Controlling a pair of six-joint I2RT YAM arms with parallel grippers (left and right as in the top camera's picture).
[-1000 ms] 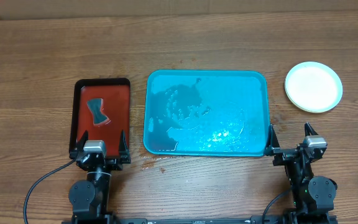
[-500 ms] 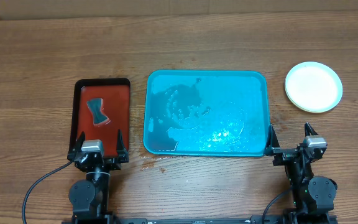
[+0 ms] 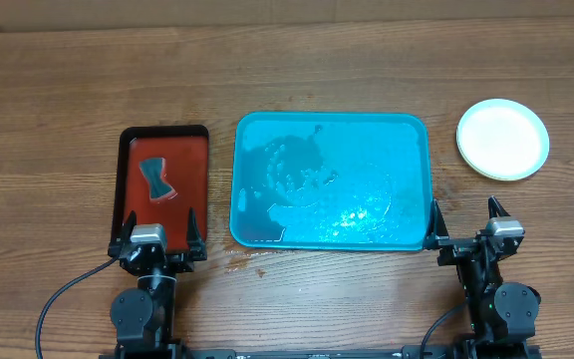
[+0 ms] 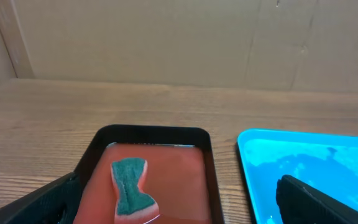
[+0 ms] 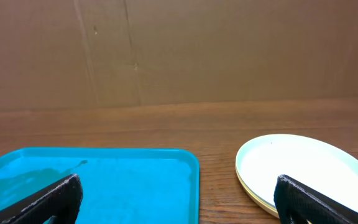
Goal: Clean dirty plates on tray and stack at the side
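Wood table (image 3: 68, 90): tray (image 3: 377, 160) wet, no plates on it; plates (image 3: 502, 139) stacked well to its right. My left gripper (image 3: 158, 223) and right gripper (image 3: 463, 214) gape empty. I judge the job finished, so the next move is only parking.

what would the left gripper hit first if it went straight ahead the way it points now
Most likely the sponge lying in the red tray, straight ahead of the open left gripper. Its height above the tray is unclear, so it might pass over.

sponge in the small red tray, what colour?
The sponge is dark green on top; it shows best in the left wrist view.
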